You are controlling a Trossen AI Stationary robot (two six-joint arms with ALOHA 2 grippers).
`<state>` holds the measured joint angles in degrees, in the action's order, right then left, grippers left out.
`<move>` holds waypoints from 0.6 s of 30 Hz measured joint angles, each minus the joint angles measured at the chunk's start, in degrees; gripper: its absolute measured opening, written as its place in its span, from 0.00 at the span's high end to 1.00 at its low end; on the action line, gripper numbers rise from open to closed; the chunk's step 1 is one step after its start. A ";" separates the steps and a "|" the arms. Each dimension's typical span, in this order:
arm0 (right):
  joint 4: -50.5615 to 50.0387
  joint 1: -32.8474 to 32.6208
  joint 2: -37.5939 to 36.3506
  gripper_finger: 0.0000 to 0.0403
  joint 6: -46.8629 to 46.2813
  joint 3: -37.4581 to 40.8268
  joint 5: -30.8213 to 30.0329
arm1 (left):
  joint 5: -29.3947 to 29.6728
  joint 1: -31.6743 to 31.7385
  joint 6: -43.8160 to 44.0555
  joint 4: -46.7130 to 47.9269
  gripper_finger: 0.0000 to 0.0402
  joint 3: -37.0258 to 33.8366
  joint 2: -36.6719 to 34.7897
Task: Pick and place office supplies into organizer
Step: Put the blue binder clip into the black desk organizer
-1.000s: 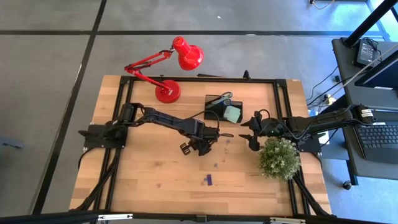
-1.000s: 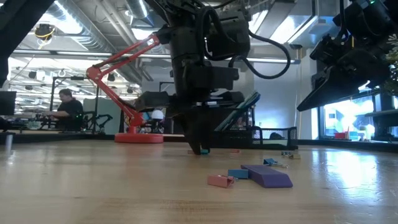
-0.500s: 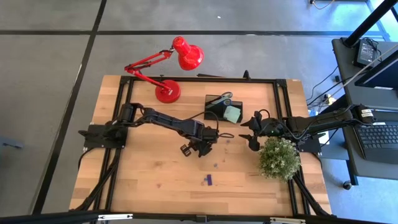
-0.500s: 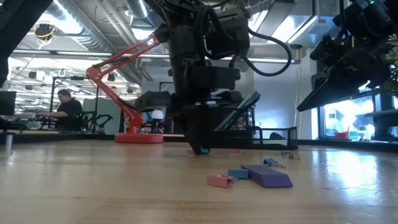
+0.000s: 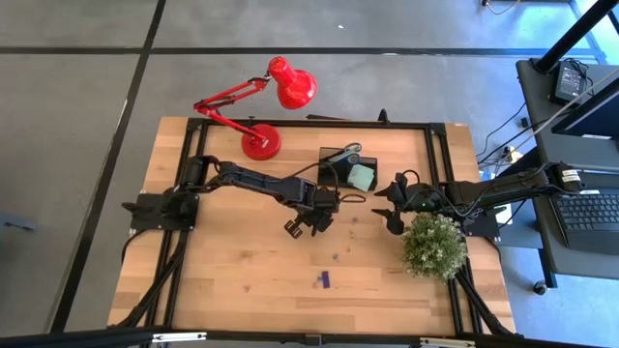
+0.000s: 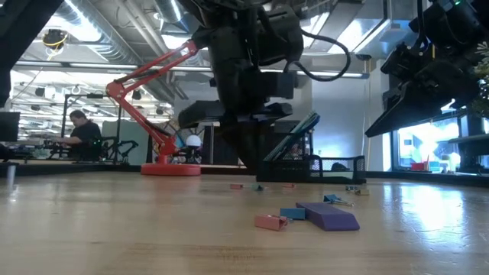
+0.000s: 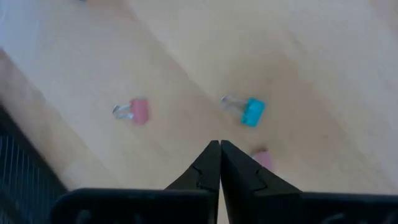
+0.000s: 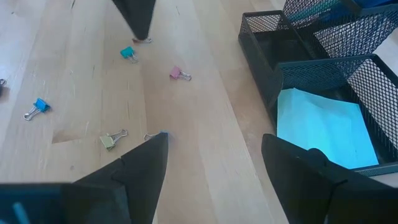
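Observation:
My left gripper (image 7: 220, 144) hangs shut above the table's middle, pointing steeply down, with nothing between its fingers. On the wood below it lie a teal binder clip (image 7: 252, 112), a pink clip (image 7: 138, 111) and a small pink piece (image 7: 263, 159) beside the fingertips. The black mesh organizer (image 5: 346, 169) stands at the far middle. It holds a pale green sticky-note pad (image 8: 320, 134) and scissors (image 5: 343, 153). My right gripper (image 8: 214, 149) waits open, right of the organizer.
A red desk lamp (image 5: 261, 143) stands at the far left and a bushy green plant (image 5: 433, 245) at the right. A purple piece (image 6: 328, 216) lies toward the near edge, with more clips (image 8: 38, 106) scattered on the wood. Bare wood lies at the near left.
My left gripper has risen off the table, shifted slightly toward the far edge and rolled about its own axis. The teal clip that sat at its fingertips stays on the wood.

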<state>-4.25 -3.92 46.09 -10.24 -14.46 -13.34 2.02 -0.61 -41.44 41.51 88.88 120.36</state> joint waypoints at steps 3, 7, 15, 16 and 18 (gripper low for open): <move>0.01 -0.01 0.02 0.35 0.01 0.00 0.00 | 0.00 0.49 0.43 -0.01 0.99 0.02 -0.04; 0.02 0.00 0.02 0.35 0.04 0.00 0.00 | -0.03 0.48 -0.63 0.11 0.99 0.11 -0.10; 0.02 -0.01 0.01 0.35 -0.03 0.00 0.01 | 0.24 -0.34 8.83 -3.30 0.91 0.20 -0.20; 0.02 0.00 0.02 0.35 0.04 0.00 0.00 | 0.31 -0.05 13.64 -3.36 0.89 0.22 -0.22; 0.02 -0.01 0.01 0.35 0.55 0.00 -0.01 | 0.16 0.45 21.98 -3.26 0.85 0.22 -0.24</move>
<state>-4.23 -3.94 46.09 -9.69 -14.46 -13.35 2.18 -0.16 -19.46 38.25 89.10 120.11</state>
